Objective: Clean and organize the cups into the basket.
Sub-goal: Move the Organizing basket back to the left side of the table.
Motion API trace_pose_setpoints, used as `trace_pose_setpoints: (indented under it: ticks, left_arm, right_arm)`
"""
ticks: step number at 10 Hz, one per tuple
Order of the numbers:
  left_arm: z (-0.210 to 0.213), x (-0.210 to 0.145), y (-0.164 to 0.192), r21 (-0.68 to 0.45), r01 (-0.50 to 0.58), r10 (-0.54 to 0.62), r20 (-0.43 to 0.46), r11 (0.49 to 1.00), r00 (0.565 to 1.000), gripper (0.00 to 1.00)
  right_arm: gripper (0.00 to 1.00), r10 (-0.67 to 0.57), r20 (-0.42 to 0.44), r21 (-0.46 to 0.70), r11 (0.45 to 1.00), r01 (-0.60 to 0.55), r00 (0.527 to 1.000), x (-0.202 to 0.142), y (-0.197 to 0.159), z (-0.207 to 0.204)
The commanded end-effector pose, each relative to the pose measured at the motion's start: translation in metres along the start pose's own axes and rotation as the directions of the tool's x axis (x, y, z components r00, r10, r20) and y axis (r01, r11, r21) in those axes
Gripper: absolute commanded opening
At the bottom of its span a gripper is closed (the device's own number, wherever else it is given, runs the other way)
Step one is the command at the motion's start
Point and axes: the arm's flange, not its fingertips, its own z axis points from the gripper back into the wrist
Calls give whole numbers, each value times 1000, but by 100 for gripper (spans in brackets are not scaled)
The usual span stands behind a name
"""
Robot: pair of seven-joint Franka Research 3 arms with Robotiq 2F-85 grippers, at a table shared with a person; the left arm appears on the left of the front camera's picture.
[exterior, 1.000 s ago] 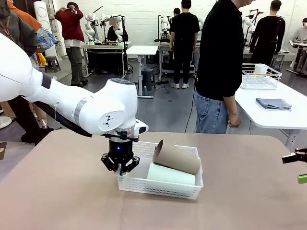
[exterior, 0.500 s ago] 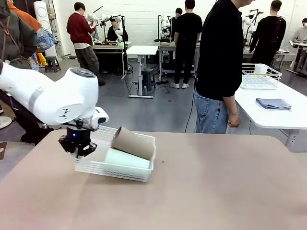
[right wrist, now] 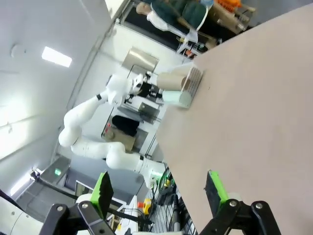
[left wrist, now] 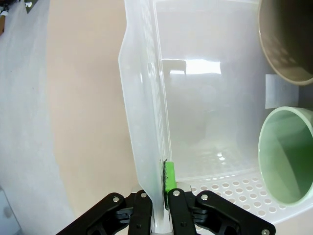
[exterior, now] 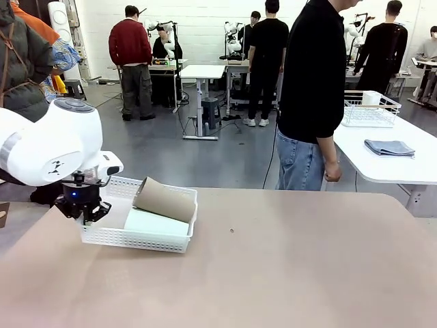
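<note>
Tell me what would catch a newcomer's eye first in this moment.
The left hand is shut on the left rim of the white basket, at the table's left side. Inside lie a tan cup leaning across a mint green cup. A person in black stands at the far edge.

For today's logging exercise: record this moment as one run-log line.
left pincer: shut on basket wall | right pincer: open, holding nothing | basket: holds tan cup, mint cup
</note>
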Motion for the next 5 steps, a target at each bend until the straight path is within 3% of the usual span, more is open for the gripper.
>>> trace_pose_setpoints:
  ticks: [1, 3, 4, 5]
  left_arm:
    - [-4, -14, 22, 0, -12, 12, 26, 1000, 1000, 5]
    - [-2, -21, 42, 1, -41, 41, 36, 999, 999, 5]
    - [-2, -26, 51, -5, -43, 43, 30, 999, 999, 5]
    - [-5, -28, 60, -8, -22, 22, 16, 1000, 1000, 5]
  right_arm:
    - [100, -41, 87, -14, 999, 42, 995, -1, -1, 14]
    - [100, -39, 112, -4, 999, 40, 993, -6, -2, 21]
    - [100, -10, 60, -15, 1000, 11, 998, -7, -1, 15]
    - [100, -10, 60, -15, 1000, 11, 998, -7, -1, 15]
